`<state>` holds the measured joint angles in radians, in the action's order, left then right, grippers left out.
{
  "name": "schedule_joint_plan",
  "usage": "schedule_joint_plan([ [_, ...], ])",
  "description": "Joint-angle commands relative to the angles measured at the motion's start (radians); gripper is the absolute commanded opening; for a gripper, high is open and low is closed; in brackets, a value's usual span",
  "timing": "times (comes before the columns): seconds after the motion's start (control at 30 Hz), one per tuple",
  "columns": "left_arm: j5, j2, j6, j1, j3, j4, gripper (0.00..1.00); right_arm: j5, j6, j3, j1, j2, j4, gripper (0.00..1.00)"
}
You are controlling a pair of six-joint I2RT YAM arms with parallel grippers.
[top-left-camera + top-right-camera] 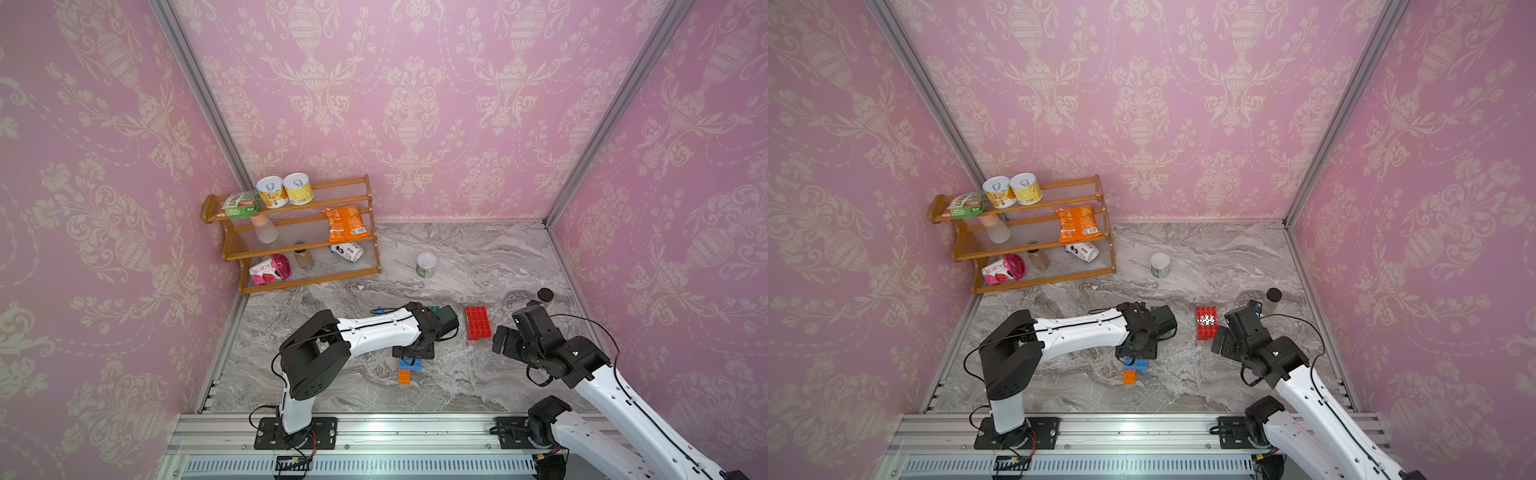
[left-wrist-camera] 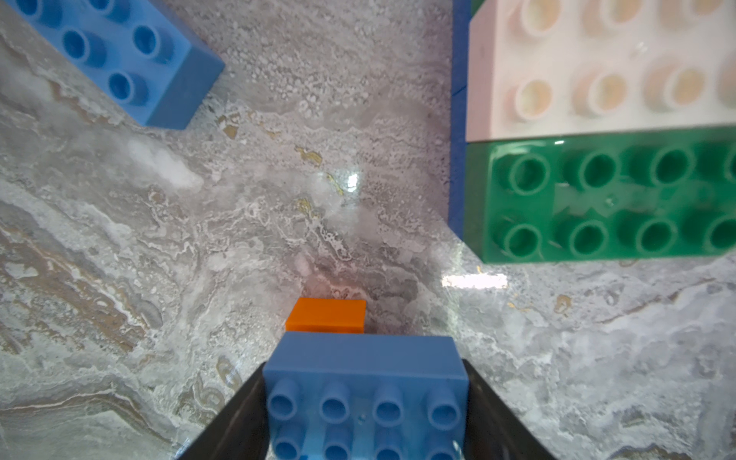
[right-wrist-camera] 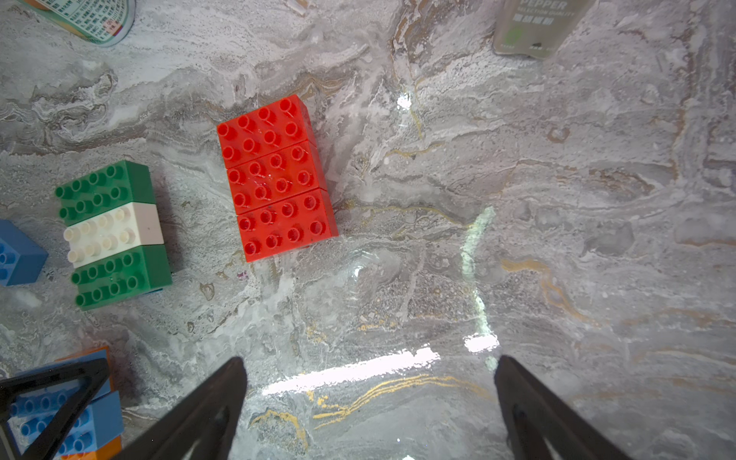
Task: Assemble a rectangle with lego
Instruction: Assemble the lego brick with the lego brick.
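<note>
left end effector (image 2: 364, 376) clamped on a blue studded 2x4 plastic brick (image 2: 364, 358) over the grey marble tabletop (image 2: 199, 239), a small orange plastic brick (image 2: 325, 314) just beside it — right end effector (image 3: 371, 361) hangs jaws wide apart, empty, near a red slab of three studded bricks (image 3: 278, 179).

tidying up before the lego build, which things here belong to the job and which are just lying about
Job: red brick block, green-and-white block, blue brick in left tool, orange brick.
Lying about: wooden rack, tins, orange snack packet, pepper bottle.
</note>
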<state>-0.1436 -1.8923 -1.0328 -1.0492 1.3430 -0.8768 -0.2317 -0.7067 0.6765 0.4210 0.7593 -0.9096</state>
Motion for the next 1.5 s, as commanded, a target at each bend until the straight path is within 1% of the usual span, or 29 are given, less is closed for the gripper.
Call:
schedule_joint_plan([
  [0.0, 0.035, -0.042, 0.012, 0.001, -0.029, -0.01, 0.15, -0.005, 0.006, -0.011, -0.004, -0.011, 0.001, 1.0],
  [0.03, 0.034, -0.046, 0.014, 0.002, -0.027, -0.015, 0.13, -0.006, 0.006, -0.01, -0.004, -0.01, 0.0, 1.0],
  [0.3, 0.047, -0.076, 0.032, -0.004, -0.031, -0.027, 0.13, -0.008, 0.005, -0.009, -0.005, -0.014, -0.002, 1.0],
  [0.4, 0.055, -0.09, 0.033, -0.009, -0.031, -0.027, 0.07, -0.009, 0.004, -0.008, -0.004, -0.016, -0.003, 1.0],
  [0.67, 0.066, -0.109, 0.02, -0.009, -0.048, -0.011, 0.06, -0.009, 0.004, -0.008, -0.007, -0.016, -0.005, 1.0],
  [0.83, 0.054, -0.12, -0.003, -0.009, -0.069, -0.005, 0.06, -0.009, 0.004, -0.009, -0.005, -0.014, -0.003, 1.0],
  [1.0, 0.048, -0.122, -0.013, 0.013, -0.115, 0.024, 0.03, -0.005, 0.005, -0.011, -0.008, -0.013, 0.001, 1.0],
  [1.47, -0.076, -0.052, 0.054, 0.116, -0.121, 0.017, 0.03, -0.007, 0.006, -0.011, -0.007, -0.012, 0.001, 1.0],
])
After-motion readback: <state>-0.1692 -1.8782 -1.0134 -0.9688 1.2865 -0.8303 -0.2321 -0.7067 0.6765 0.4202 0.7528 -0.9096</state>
